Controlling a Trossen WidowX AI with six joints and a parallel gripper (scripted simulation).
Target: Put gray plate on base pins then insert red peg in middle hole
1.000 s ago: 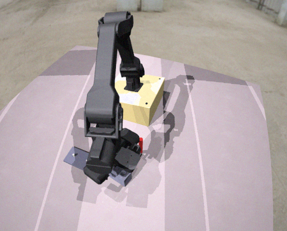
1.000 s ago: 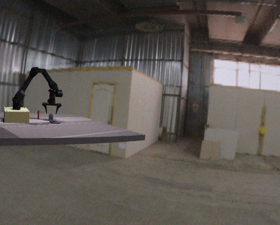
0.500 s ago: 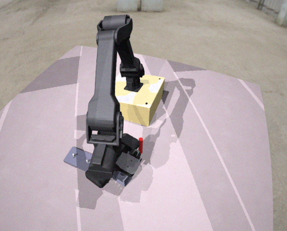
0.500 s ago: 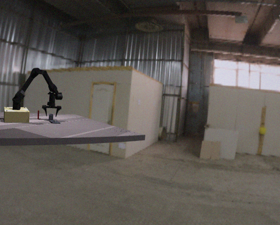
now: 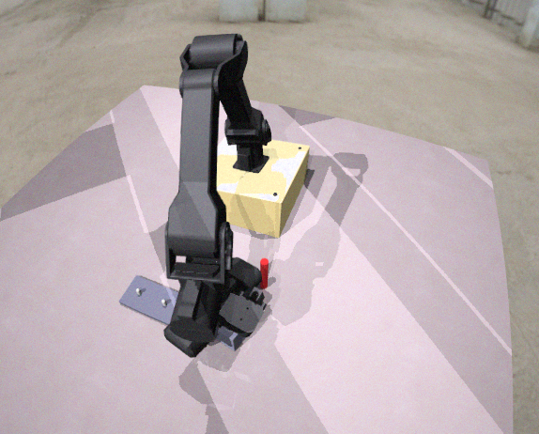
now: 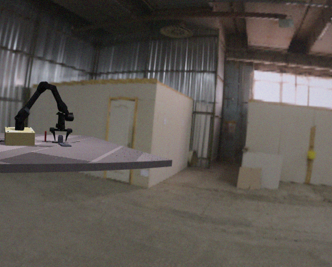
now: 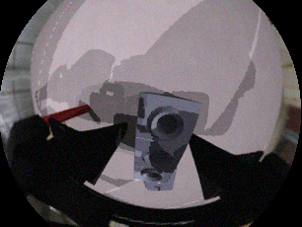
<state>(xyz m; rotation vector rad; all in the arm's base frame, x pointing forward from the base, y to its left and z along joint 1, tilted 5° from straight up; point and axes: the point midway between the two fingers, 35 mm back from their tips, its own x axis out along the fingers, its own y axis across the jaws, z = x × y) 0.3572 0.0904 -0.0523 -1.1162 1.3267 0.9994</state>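
Note:
The gray plate (image 5: 231,339) (image 6: 60,138) (image 7: 185,111) is a thick block with round holes and stands on the table beside the base, mostly hidden by the arm in the top view. The base (image 5: 151,298) (image 6: 65,144) is a flat slab with two upright pins, partly behind the arm. The red peg (image 5: 264,273) (image 6: 45,136) (image 7: 69,113) stands upright on the table, outside the fingers. My gripper (image 6: 60,140) (image 7: 159,131) is open and low, pointing down, with one finger on each side of the plate; no grip on it shows.
The yellow box (image 5: 254,211) (image 6: 19,138) under the arm's foot stands behind the peg on the table (image 5: 379,305) (image 6: 103,156). The arm's own links cover part of the base and plate in the top view.

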